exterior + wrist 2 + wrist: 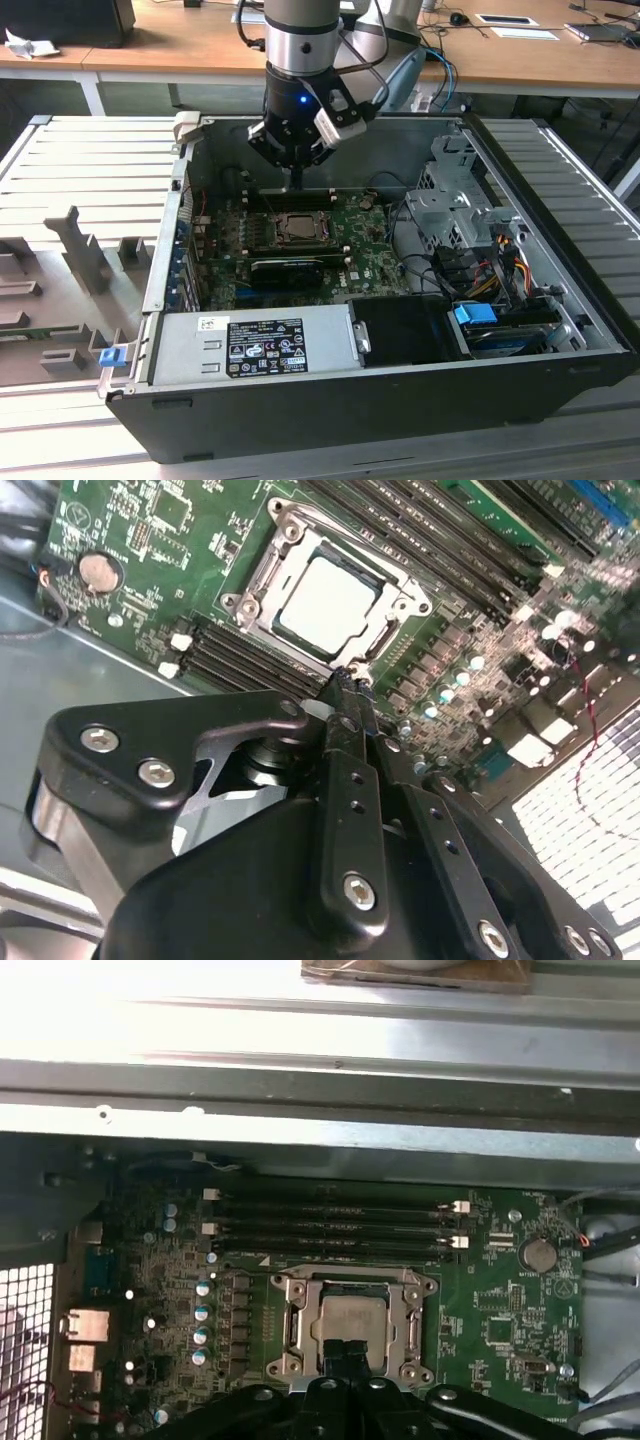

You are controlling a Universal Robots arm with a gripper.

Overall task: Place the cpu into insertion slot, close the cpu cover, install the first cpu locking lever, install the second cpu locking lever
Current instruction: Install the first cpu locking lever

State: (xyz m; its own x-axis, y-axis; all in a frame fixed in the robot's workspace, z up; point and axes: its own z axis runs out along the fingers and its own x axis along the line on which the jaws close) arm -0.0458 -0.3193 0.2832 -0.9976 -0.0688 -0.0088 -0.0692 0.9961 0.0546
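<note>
**A:** Item one, the claw?

**B:** Gripper: fingers pressed together, nothing between them. In both wrist views the tips sit at the slot's edge. I cannot tell whether they touch it.

**A:** Item two, the cpu?

**B:** Cpu: pale square chip seated flat in the slot, near the middle of the board, just beside the memory slots.

**A:** Item three, the cover?

**B:** Cover: metal frame lying flat around the chip, whose top shows through the window. I cannot make out the state of the levers.

**A:** Housing?

**B:** Case: open, lying on its side, board inside, arm reaching in from above.
</note>
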